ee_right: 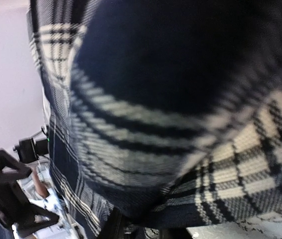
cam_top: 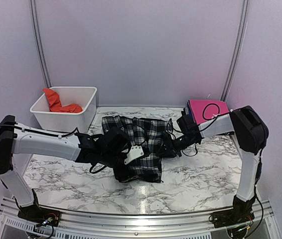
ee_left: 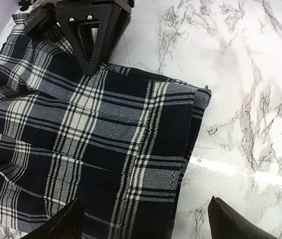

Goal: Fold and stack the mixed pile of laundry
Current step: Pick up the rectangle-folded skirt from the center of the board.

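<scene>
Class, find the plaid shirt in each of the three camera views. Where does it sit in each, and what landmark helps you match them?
Top external: the plaid shirt lies at the middle of the marble table.
Left wrist: the shirt fills the left and centre.
Right wrist: the shirt fills nearly the whole frame, close and blurred.
Shared landmark: the marble table, also at the right of the left wrist view.

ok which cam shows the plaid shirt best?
Left wrist: the plaid shirt fills most of the frame, sharp, with its corner and edges clear. Top external shows it small and partly hidden. Right wrist gives only blurred cloth up close.
</scene>
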Robot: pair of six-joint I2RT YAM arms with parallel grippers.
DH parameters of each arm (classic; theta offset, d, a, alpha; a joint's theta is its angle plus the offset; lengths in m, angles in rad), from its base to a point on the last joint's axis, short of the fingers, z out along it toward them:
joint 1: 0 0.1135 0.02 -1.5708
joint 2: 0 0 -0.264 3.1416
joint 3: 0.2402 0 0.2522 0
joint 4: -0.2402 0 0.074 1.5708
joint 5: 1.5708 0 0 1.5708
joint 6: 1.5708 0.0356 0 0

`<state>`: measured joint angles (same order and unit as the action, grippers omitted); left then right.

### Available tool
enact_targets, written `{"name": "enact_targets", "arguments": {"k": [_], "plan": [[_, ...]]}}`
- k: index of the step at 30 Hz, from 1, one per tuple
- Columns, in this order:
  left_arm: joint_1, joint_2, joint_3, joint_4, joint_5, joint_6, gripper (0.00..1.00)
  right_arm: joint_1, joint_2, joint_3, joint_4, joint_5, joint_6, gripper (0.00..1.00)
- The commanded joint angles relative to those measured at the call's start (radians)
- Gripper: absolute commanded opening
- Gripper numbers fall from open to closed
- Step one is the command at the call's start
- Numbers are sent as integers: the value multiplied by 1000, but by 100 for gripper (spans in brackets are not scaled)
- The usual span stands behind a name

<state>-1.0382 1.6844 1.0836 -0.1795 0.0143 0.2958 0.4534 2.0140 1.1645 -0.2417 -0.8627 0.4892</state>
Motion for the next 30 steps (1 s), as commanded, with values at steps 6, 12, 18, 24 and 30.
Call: {"name": "enact_targets", "arguments": {"k": [6, 12, 18, 24, 30], "plan": [[-40, 62, -9, 50, -92, 97, 94, 10, -114, 66, -128, 26, -17, 0], [-93, 81, -57, 120, -186, 153, 95, 10, -38, -60, -123, 49, -74, 0], [-141, 148, -89, 215, -318, 186, 92, 14, 48, -54, -117, 94, -115, 0], [-169, 181, -127, 333, -416, 238, 76, 16, 65, -30, -158, 139, -151, 0], [-183, 160, -138, 355, -448, 249, 37, 13, 25, -8, -215, 157, -181, 15]]}}
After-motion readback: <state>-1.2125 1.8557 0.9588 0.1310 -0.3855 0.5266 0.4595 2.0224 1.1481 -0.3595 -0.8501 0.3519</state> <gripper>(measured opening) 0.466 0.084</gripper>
